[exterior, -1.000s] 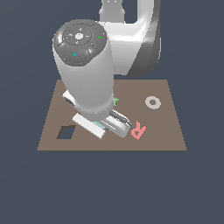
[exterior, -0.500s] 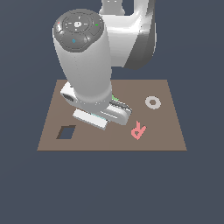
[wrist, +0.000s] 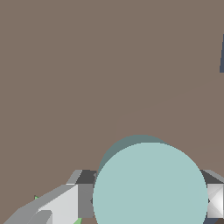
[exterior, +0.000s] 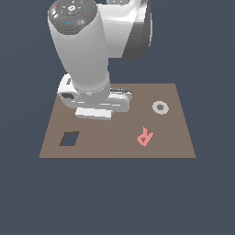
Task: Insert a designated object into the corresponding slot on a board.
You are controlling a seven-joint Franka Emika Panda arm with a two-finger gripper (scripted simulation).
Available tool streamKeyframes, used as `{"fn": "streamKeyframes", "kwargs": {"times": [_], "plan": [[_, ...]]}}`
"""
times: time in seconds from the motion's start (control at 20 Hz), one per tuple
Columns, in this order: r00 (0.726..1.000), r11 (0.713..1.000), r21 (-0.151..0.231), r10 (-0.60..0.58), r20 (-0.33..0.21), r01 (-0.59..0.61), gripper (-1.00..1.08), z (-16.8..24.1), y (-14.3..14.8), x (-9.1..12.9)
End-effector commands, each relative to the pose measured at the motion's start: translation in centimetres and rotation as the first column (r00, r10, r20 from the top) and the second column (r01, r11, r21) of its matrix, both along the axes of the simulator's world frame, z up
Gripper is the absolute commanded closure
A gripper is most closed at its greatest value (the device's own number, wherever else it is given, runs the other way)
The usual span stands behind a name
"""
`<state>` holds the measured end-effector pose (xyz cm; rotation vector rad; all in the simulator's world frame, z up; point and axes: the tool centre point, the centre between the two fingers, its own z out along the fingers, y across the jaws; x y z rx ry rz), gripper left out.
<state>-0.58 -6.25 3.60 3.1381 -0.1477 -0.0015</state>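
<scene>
Arm: the big white and grey arm (exterior: 85, 59) stands over the back left part of the board, and it hides what is under it in the exterior view.
Board: a flat brown board (exterior: 114, 142) lies on a dark floor; in the wrist view the brown board (wrist: 87, 65) fills most of the picture.
Disc: the pale teal disc (wrist: 150, 186) sits between the two fingers of the claw, and a darker round shape peeks out just behind its edge.
Claw: the claw (wrist: 146, 199) pinches the disc — one grey finger (wrist: 81, 199) is pressed on one side and the other finger (wrist: 214, 199) on the other side.
Square hole: a dark square hole (exterior: 69, 138) is near the board's corner on the exterior view's left, apart from the arm.
Ring: a small grey-white ring (exterior: 160, 108) lies flat on the board toward the exterior view's right.
Letter: a pink letter R (exterior: 145, 136) lies on the board, near the ring and closer to the front edge.
Green bit: a tiny green piece (wrist: 36, 197) shows beside the claw — too small to tell what it is.
Round hole: I cannot see it clearly in either view.
</scene>
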Motion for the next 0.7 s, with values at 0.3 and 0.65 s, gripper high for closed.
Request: {"fn": "streamKeyframes", "kwargs": {"times": [0.3, 0.65], "plan": [[0.969, 0.969, -0.001, 0.249, 0.0, -0.249, 1.08, 0.3, -2.4, -2.5], [0.927, 0.927, -0.001, 0.374, -0.001, -0.374, 1.08, 0.4, -4.0, -3.5]]}}
